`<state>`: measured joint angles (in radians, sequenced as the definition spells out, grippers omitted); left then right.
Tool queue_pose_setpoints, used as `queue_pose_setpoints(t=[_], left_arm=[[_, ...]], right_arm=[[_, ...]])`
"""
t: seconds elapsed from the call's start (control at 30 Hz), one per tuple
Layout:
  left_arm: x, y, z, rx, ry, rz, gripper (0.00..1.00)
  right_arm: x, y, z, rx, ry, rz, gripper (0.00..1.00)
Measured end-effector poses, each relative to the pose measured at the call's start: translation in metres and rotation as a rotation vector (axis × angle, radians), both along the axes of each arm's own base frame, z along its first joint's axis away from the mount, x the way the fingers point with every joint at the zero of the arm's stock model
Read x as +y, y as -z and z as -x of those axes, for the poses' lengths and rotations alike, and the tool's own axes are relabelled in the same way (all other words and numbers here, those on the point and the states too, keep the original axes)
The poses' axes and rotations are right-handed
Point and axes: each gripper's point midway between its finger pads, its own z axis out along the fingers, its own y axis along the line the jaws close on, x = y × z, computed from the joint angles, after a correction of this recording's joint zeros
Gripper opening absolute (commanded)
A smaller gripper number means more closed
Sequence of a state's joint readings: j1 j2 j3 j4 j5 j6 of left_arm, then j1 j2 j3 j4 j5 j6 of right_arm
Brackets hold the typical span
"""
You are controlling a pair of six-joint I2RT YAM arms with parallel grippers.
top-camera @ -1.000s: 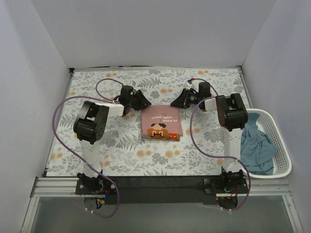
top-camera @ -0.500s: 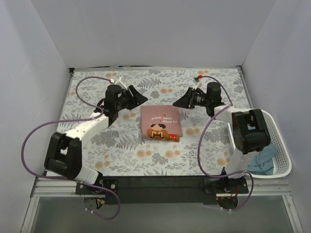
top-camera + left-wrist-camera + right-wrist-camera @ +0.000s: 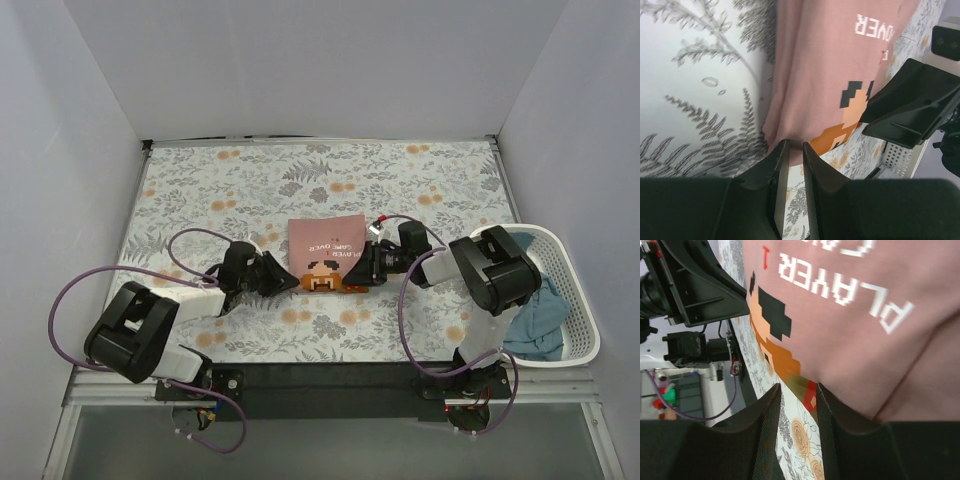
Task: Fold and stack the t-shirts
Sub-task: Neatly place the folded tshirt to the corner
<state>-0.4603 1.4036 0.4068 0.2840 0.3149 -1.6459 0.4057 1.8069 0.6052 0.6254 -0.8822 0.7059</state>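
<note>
I have the dusty-pink t-shirt [image 3: 327,238] folded into a rectangle at the middle of the floral-patterned cloth [image 3: 250,190], print and white lettering facing up. The left gripper [image 3: 287,281] sits low at the shirt's near-left corner. In its wrist view the fingers [image 3: 781,160] are almost together with a thin slit between them, and the shirt's edge meets their tips. I cannot tell whether they pinch the fabric.

The right gripper [image 3: 352,276] sits at the near-right corner. Its fingers [image 3: 771,405] are slightly apart, with the printed edge of the shirt at the gap. Again, I cannot tell whether cloth is held.

The teal-blue t-shirt [image 3: 535,318] lies crumpled in the white slotted basket [image 3: 578,290] at the right, well apart from the pink one.
</note>
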Motion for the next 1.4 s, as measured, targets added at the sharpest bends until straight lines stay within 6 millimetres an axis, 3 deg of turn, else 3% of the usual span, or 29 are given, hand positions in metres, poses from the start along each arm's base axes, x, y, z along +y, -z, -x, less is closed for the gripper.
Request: queue_pose_setpoints(t=[0.07,0.17,0.37,0.5,0.6,0.73,0.83,0.93,1.03,1.27,1.4], left_arm=[[0.003,0.008,0.008,0.027,-0.019,0.01,0.16],[0.007,0.01,0.011,0.029,-0.045,0.021,0.18],[0.02,-0.007,0.008,-0.018,-0.096,-0.021,0.38],[0.028,-0.047,-0.011,-0.121,-0.135,-0.074,0.55],[0.034,-0.084,-0.031,-0.209,-0.161,-0.135,0.64],[0.048,-0.131,-0.055,-0.327,-0.191,-0.26,0.7],[0.066,-0.15,-0.067,-0.4,-0.223,-0.375,0.7],[0.086,-0.15,-0.074,-0.433,-0.249,-0.506,0.71],[0.102,-0.137,-0.078,-0.421,-0.26,-0.628,0.71],[0.122,-0.101,-0.069,-0.376,-0.238,-0.755,0.7],[0.122,-0.101,-0.069,-0.382,-0.233,-0.762,0.7]], right_arm=[[-0.005,0.014,0.005,0.03,0.007,0.016,0.41],[-0.006,0.012,0.004,0.007,0.005,0.001,0.41],[-0.006,-0.008,0.0,-0.053,0.02,-0.015,0.41],[-0.005,-0.033,-0.007,-0.13,0.041,-0.026,0.45],[-0.012,-0.037,-0.022,-0.178,0.088,0.072,0.48],[-0.034,-0.037,-0.054,-0.247,0.203,0.297,0.56],[-0.055,-0.043,-0.069,-0.286,0.272,0.451,0.59],[-0.064,-0.048,-0.076,-0.311,0.291,0.547,0.59],[-0.06,-0.046,-0.072,-0.312,0.269,0.61,0.6],[-0.054,-0.009,-0.064,-0.244,0.206,0.741,0.61],[-0.053,0.008,-0.064,-0.219,0.189,0.8,0.6]])
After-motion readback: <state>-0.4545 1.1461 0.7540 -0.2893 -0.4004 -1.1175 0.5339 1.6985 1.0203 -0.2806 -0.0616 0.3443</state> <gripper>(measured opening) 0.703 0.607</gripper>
